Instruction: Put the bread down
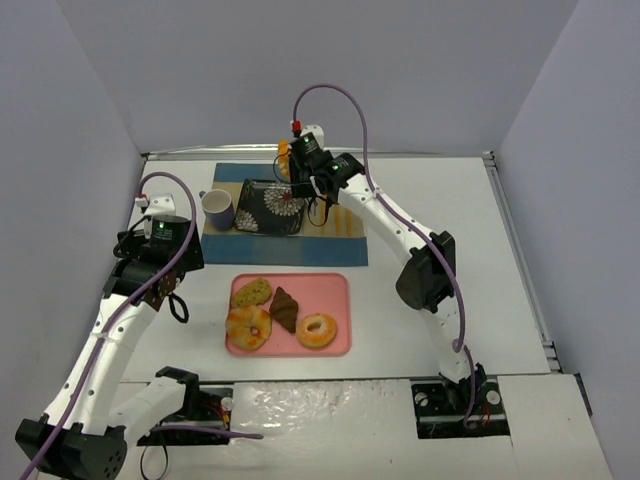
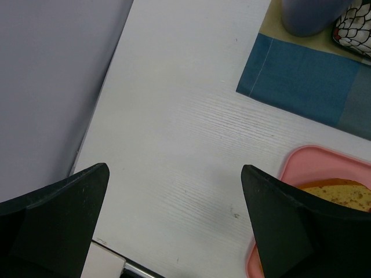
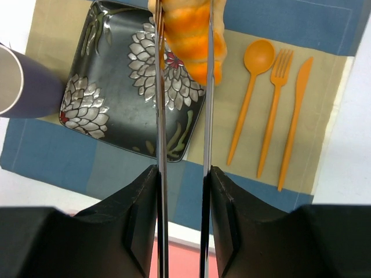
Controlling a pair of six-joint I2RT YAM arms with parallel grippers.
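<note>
My right gripper point(image 1: 303, 168) is shut on an orange croissant-like bread point(image 1: 285, 158), held between its long metal blades. In the right wrist view the bread point(image 3: 194, 52) hangs at the blade tips point(image 3: 183, 23), above the right part of the dark floral plate point(image 3: 110, 98). In the top view the plate point(image 1: 272, 207) lies on the blue and beige placemat point(image 1: 350, 245), just near of the gripper. My left gripper point(image 1: 170, 296) is open and empty over bare table, left of the pink tray point(image 1: 335, 285).
The pink tray holds several other breads, among them a speckled one point(image 1: 251, 293) and a ring doughnut point(image 1: 317, 331). A purple mug point(image 1: 218, 209) stands left of the plate. An orange spoon point(image 3: 249, 98), fork and knife lie right of it. The left wrist view shows the tray's edge point(image 2: 324, 162).
</note>
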